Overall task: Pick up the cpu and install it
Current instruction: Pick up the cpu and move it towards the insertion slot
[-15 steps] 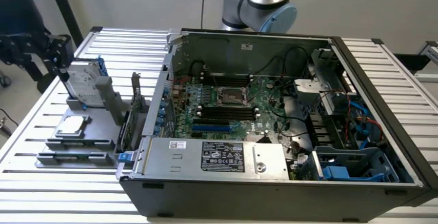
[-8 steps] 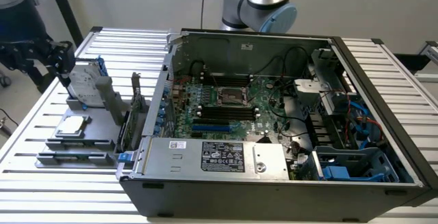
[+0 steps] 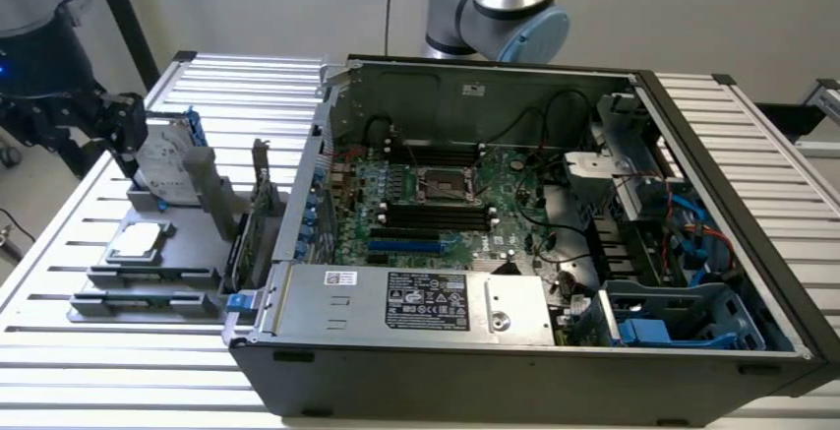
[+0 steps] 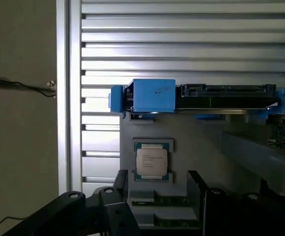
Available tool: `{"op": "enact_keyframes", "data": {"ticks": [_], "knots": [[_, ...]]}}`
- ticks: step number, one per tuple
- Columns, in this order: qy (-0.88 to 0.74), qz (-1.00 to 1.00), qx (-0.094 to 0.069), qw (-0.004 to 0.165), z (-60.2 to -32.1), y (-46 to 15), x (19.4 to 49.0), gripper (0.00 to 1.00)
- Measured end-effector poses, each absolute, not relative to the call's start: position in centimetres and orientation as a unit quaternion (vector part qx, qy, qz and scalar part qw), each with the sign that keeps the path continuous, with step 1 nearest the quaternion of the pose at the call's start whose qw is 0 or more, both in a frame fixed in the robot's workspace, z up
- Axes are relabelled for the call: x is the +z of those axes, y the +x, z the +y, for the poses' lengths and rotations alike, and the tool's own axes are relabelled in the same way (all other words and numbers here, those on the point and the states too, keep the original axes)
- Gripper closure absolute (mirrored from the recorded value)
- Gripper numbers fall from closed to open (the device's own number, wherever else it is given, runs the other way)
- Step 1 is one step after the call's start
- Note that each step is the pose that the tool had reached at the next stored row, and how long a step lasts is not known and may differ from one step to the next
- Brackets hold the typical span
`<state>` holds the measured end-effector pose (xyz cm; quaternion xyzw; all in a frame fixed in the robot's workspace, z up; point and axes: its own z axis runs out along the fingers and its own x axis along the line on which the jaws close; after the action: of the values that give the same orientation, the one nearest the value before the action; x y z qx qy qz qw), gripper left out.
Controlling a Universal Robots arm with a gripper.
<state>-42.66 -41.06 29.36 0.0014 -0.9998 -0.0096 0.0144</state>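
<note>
The cpu [image 4: 152,162] is a small silver square chip lying flat in a recess of the grey parts holder [image 4: 191,152]. In the exterior view the cpu [image 3: 138,241] sits on that holder [image 3: 157,253] at the exterior view's left, beside the open computer case. My gripper [image 4: 157,179] hovers above the holder, its two black fingers [image 4: 121,179] spread apart with nothing between them, and the chip shows just past their tips. The gripper [image 3: 121,125] hangs over the chip. An empty processor socket [image 3: 440,186] shows on the green motherboard.
A silver hard drive in a blue bracket [image 4: 152,96] stands at the holder's far end. Green memory sticks [image 4: 157,201] lie in slots near the chip. The open case [image 3: 525,351] with power supply, cables and blue drive cage fills the slatted table's [image 3: 79,351] middle.
</note>
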Motion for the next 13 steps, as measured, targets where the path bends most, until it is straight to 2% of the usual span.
{"op": "enact_keyframes", "data": {"ticks": [13], "knots": [[0.003,-1.000,-0.010,0.014,-41.7,-43.1,27.0,0.40]]}}
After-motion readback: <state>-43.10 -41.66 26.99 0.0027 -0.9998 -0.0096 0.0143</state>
